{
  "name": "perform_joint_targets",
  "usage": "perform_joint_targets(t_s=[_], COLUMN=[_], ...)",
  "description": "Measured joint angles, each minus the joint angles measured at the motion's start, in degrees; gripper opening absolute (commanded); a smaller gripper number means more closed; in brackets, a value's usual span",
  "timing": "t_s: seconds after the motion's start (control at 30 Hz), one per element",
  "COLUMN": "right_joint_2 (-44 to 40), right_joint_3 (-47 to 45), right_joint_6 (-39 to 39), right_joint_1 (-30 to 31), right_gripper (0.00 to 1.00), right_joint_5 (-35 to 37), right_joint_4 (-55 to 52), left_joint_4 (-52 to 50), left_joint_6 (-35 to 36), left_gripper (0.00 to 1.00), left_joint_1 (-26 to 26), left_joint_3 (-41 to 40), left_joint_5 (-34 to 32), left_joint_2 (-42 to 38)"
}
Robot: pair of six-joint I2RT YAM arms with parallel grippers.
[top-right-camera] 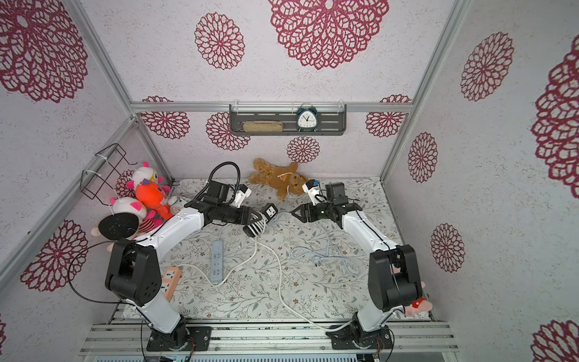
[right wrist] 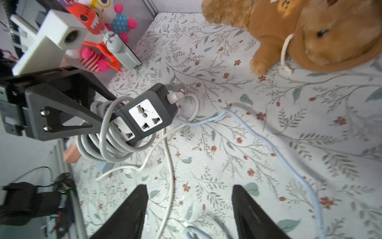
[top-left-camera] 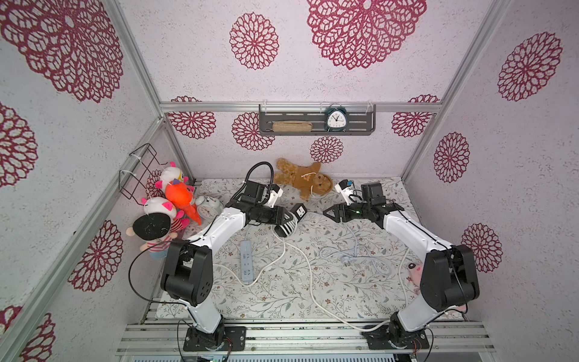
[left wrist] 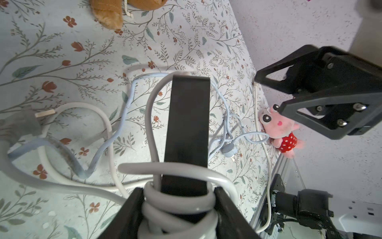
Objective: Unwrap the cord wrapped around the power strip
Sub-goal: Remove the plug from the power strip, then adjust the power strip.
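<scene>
The job looks only partly done. The left gripper (right wrist: 97, 124) pinches the black plastic power strip (right wrist: 144, 115) at one end, squeezing right over the wound part. The strip sticks out past its fingertips and looks lifted off the table.

The pale grey round cord (right wrist: 107, 149) goes round the strip many times, bunched tight next to the left gripper's fingers. One loop is slack and hangs loose round the middle of the strip. A grey plug (right wrist: 174, 88) pokes out just behind the strip's free end. I think it is this cord's end, but I cannot be sure. So a little has come loose, and most of the loops are left to pull off.

The right gripper (right wrist: 190, 187) has its jaws spread wide with nothing between them. The strip is near, just ahead of its fingertips, not touching. In a top view the right gripper (top-left-camera: 327, 213) points at the strip's free end.

I can read no name or words on the strip, only its white sockets. A dark green alarm clock (top-left-camera: 336, 120) sits far beyond both grippers. Its numbers are too small to read.
</scene>
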Motion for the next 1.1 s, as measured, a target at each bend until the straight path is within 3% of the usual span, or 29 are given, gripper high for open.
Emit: perform_joint_targets(t_s=[0.1, 0.23, 0.43, 0.63, 0.83, 0.97, 1.1], right_joint_2=[0.72, 0.72, 0.72, 1.14, 3.54, 7.56, 10.78], right_joint_3=[-1.68, -4.85, -5.05, -1.22, 5.05, 8.39, 10.45], right_joint_6=[5.05, 14.19, 26.18, 30.34, 31.10, 31.08, 31.52], right_joint_1=[0.22, 0.63, 1.31, 2.40, 4.24, 5.35, 6.19], right_gripper=[0.77, 0.73, 0.68, 0.78, 0.81, 0.74, 0.60], right_joint_5=[-2.03, -1.99, -0.55, 2.97, 5.66, 6.75, 6.73], right_joint_4=[3.04, 8.70, 15.43, 14.97, 14.82, 13.92, 13.18], left_joint_4=[3.80, 17.77, 31.41, 35.87, 37.92, 38.29, 37.99], left_joint_6=[-4.85, -17.68, -30.18, -32.35, -33.57, -33.55, -33.40], left_gripper=[0.00, 0.00, 0.00, 0.00, 0.00, 0.00, 0.00], left_joint_1=[0.00, -0.33, -4.04, -10.69, -13.49, -13.99, -14.03], left_joint_3=[-0.70, -5.84, -9.07, -8.96, -9.14, -9.14, -9.94], left_joint_5=[-0.52, -2.29, -10.14, -19.26, -23.08, -23.80, -24.59], left_joint_2=[0.00, -0.02, 0.00, 0.00, 0.09, 0.13, 0.24])
